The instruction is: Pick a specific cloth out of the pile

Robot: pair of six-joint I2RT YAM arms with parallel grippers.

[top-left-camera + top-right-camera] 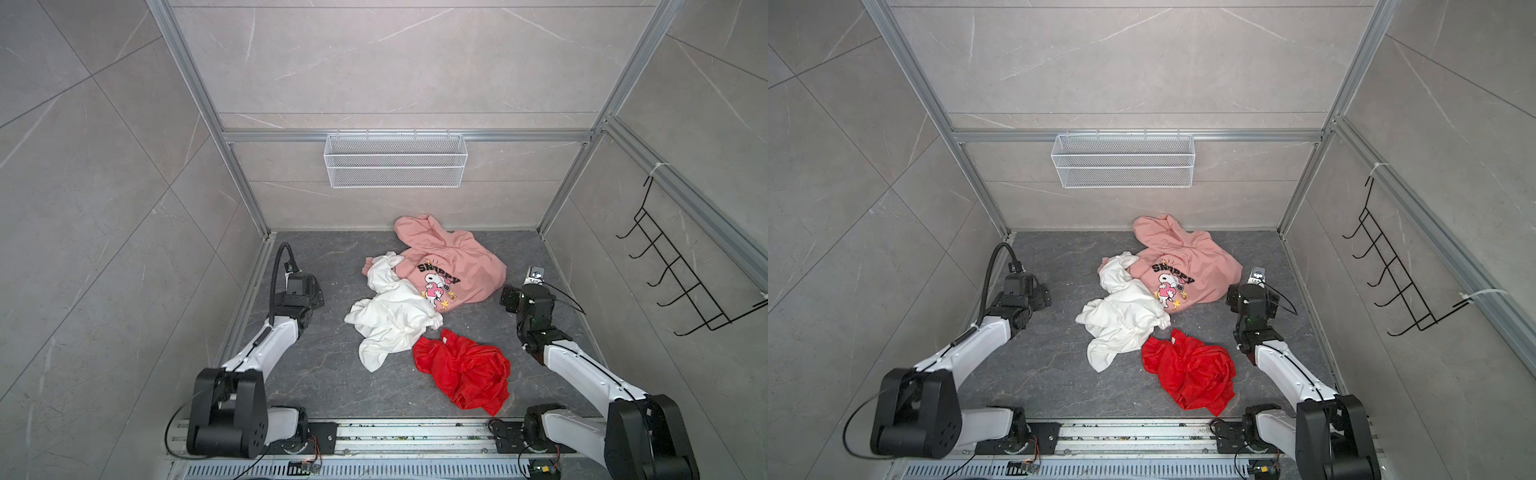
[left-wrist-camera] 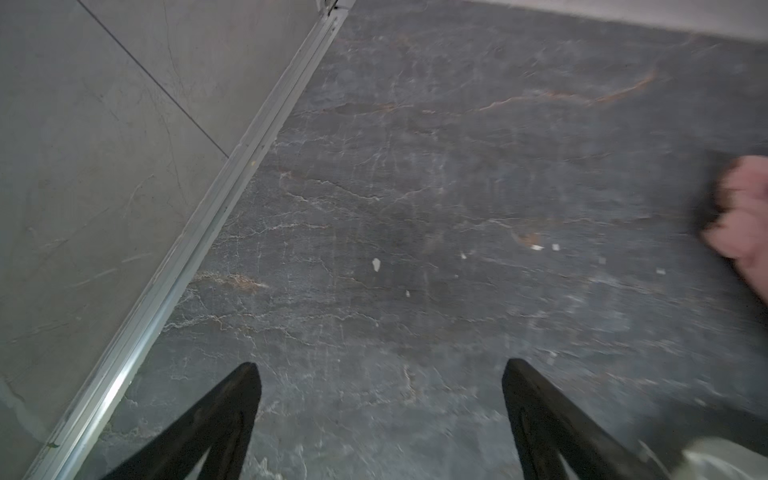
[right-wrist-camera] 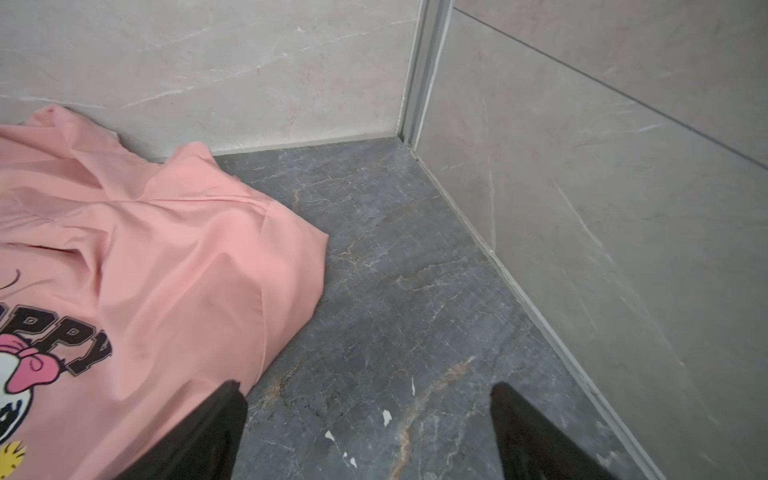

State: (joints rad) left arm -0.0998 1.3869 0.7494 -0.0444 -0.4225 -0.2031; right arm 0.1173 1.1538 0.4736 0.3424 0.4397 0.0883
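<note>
The red cloth (image 1: 461, 370) (image 1: 1187, 370) lies crumpled on the dark floor at the front right, its back edge next to the white garment (image 1: 392, 316) (image 1: 1121, 320). Behind that, the pink hoodie (image 1: 449, 266) (image 1: 1183, 262) (image 3: 145, 249) with a cartoon dog print reaches the back wall. My left gripper (image 1: 316, 291) (image 1: 1044, 296) (image 2: 380, 368) hovers open over bare floor, left of the pile. Beside the hoodie's right edge, my right gripper (image 1: 513, 298) (image 1: 1237, 297) (image 3: 368, 386) is open and empty. No wrist view shows the red cloth.
A white wire basket (image 1: 395, 160) hangs on the back wall and a black hook rack (image 1: 681, 282) on the right wall. Aluminium frame posts stand at the floor's corners. A metal rail (image 1: 415, 436) carrying both arm bases runs along the front edge.
</note>
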